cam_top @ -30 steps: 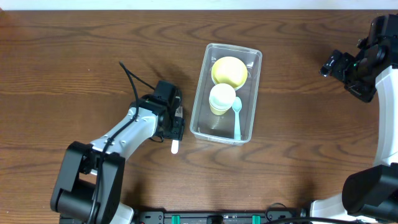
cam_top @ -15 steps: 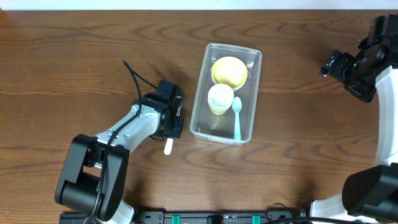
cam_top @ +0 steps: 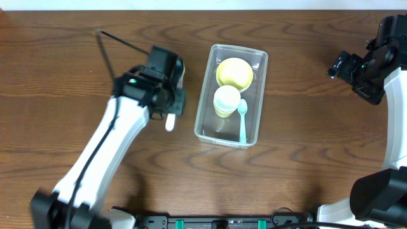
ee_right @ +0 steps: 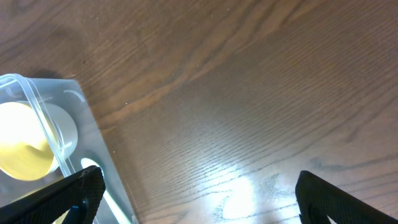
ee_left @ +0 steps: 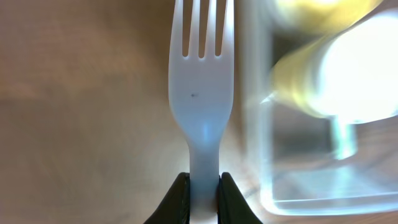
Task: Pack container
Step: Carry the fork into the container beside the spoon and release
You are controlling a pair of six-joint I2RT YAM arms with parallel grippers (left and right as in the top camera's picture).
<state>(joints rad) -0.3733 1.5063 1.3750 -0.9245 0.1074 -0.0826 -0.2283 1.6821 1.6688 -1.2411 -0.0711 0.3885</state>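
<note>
Now a white plastic fork (ee_left: 200, 93) is pinched by its handle between the fingers of the left gripper (ee_left: 203, 188), just at 9 o'clock of the clear rectangular plastic container (cam_top: 201, 105). Inside it, a round yellow bowl (cam_top: 234, 72) is seen at 12 o'clock, a white cup (cam_top: 227, 100) in the middle, and a light blue spoon (cam_top: 242, 121) at 5 o'clock. The right gripper (ee_right: 199, 193) is held well apart at 2 o'clock, fingers spread wide.
</note>
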